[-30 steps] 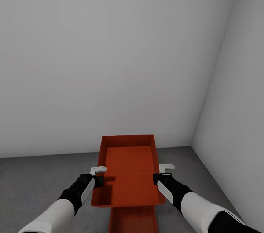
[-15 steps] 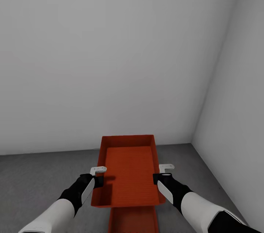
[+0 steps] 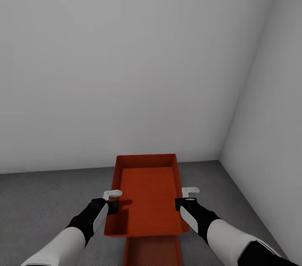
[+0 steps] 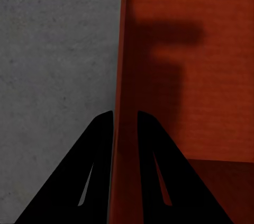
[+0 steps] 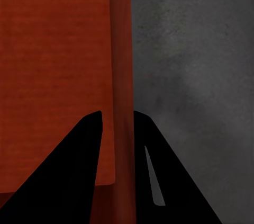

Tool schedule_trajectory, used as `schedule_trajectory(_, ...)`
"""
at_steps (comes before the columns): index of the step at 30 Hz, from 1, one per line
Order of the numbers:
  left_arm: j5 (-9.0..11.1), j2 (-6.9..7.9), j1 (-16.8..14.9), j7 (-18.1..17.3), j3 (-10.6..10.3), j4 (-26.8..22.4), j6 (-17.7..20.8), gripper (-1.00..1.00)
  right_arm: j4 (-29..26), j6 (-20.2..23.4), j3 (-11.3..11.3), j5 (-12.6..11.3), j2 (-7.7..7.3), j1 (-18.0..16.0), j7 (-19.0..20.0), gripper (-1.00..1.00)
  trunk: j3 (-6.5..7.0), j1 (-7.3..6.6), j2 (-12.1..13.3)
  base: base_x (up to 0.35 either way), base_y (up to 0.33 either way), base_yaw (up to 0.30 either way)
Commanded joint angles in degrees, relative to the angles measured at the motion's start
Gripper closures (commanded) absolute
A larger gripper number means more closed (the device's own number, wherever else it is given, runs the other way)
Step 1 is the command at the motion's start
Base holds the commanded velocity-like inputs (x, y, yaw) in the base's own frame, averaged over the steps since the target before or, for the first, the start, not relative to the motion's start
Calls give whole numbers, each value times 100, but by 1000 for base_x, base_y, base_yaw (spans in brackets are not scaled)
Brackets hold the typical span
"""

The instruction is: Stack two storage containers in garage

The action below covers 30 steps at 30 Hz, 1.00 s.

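Looking down from the head view, an orange-red storage container (image 3: pixel 147 199) is held between both arms above the dark grey floor (image 3: pixel 42 199) of the garage, near the corner where two plain grey-white walls (image 3: pixel 126 60) meet. The left end effector (image 3: pixel 112 207) sits at the container's left wall and the right end effector (image 3: pixel 181 204) at its right wall, each with a white bracket above its wrist. A second storage container (image 3: pixel 153 251) lies lower, directly beneath the near end of the held one, and is cut off by the lower edge of the view; whether the two touch cannot be told.

Left wrist view: the two black fingers (image 4: pixel 95 160) of the left end effector (image 4: pixel 125 121) straddle the upright wall of the held container (image 4: pixel 185 65), one finger outside and one inside, clamped on that wall. A shadow of the arm falls across the container's ribbed inner bottom. Concrete floor (image 4: pixel 53 49) shows beyond the outer finger. A darker orange band, the held container's near wall, appears at the near corner.

Right wrist view: the right end effector (image 5: pixel 117 115) likewise grips the opposite wall of the held container (image 5: pixel 53 49), its black fingers (image 5: pixel 79 166) set either side of the rim. Mottled grey floor (image 5: pixel 196 75) lies on the outer side.
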Motion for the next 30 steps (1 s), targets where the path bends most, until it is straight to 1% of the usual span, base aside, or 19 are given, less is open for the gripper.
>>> schedule_trajectory(1, -108, 7, 1, 71, 62, -8, 48, 100, -19, -165, -169, 164, -96, -10, -297, 100, -37, 24, -51, 0, 0, 0)
schedule_trajectory(30, -108, 7, 1, 63, 61, -11, 48, 100, -19, -165, -169, 163, -97, -10, -297, 100, -826, 661, -1214, 0, 0, 0)
